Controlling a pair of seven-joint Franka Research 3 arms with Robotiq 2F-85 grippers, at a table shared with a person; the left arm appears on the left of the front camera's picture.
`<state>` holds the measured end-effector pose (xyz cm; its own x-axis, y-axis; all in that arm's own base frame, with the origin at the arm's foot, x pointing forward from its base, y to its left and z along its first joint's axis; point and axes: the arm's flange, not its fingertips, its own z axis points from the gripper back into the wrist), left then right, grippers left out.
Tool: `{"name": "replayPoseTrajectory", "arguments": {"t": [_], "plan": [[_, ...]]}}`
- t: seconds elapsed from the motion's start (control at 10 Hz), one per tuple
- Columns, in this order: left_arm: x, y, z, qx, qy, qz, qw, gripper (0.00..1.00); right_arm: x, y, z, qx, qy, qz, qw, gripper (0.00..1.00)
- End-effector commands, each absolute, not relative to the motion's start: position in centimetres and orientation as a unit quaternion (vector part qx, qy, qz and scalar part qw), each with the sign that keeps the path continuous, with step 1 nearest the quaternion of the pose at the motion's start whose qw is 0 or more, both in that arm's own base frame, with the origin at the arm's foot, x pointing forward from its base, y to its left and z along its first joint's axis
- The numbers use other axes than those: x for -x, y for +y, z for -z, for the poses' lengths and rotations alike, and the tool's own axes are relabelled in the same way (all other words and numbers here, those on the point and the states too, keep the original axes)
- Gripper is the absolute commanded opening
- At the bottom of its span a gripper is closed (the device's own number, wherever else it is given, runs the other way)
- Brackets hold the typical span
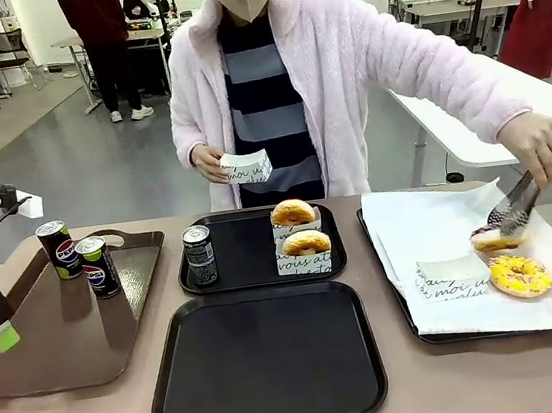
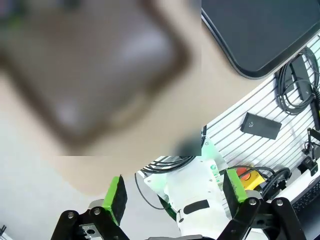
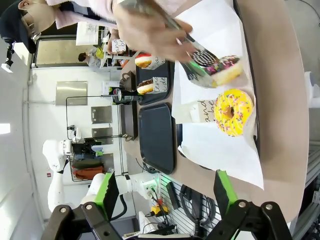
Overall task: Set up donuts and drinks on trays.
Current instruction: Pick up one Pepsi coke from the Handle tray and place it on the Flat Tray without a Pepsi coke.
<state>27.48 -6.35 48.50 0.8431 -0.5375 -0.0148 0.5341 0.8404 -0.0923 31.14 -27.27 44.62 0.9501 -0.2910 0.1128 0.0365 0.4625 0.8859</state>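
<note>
On the brown tray (image 1: 62, 354), two soda cans (image 1: 97, 266) stand near the wide-open left pincer (image 2: 174, 186).

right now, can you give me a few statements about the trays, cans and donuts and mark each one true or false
1. The far black tray holds one can and two sleeved donuts. True.
2. The brown tray holds three cans. False: two cans stand on it.
3. The person's hand grips a donut with tongs at the paper-lined tray. True.
4. The left gripper holds a can. False: it is open, with nothing between its fingers.
</note>
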Motion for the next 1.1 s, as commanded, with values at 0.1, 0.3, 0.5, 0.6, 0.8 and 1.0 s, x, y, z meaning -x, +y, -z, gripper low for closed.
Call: {"name": "replayPoseTrajectory", "arguments": {"t": [0.1, 0.3, 0.5, 0.6, 0.8, 1.0], "plan": [[-27.5, -6.5, -48.5, 0.044, 0.017, 0.278, 0.959, 1.0, -31.2, -27.2, -44.8, -0.514, -0.129, 0.093, 0.843, 1.0], [-27.5, -6.3, -48.5, 0.042, 0.02, 0.279, 0.959, 1.0, -31.2, -27.2, -44.8, -0.514, -0.129, 0.093, 0.843, 1.0], [-33.0, -8.3, -50.1, 0.078, 0.004, 0.269, 0.96, 1.0, -31.2, -27.2, -44.8, -0.514, -0.129, 0.093, 0.843, 1.0], [-36.0, -9.4, -50.8, 0.081, -0.01, 0.249, 0.965, 1.0, -31.2, -27.2, -44.8, -0.514, -0.129, 0.093, 0.843, 1.0], [-40.0, -9.9, -50.8, 0.065, -0.061, 0.178, 0.98, 1.0, -31.2, -27.2, -44.8, -0.514, -0.129, 0.093, 0.843, 1.0], [-44.5, -10.2, -50.8, 0.048, -0.072, 0.138, 0.987, 1.0, -31.2, -27.2, -44.8, -0.514, -0.129, 0.093, 0.843, 1.0]]}}
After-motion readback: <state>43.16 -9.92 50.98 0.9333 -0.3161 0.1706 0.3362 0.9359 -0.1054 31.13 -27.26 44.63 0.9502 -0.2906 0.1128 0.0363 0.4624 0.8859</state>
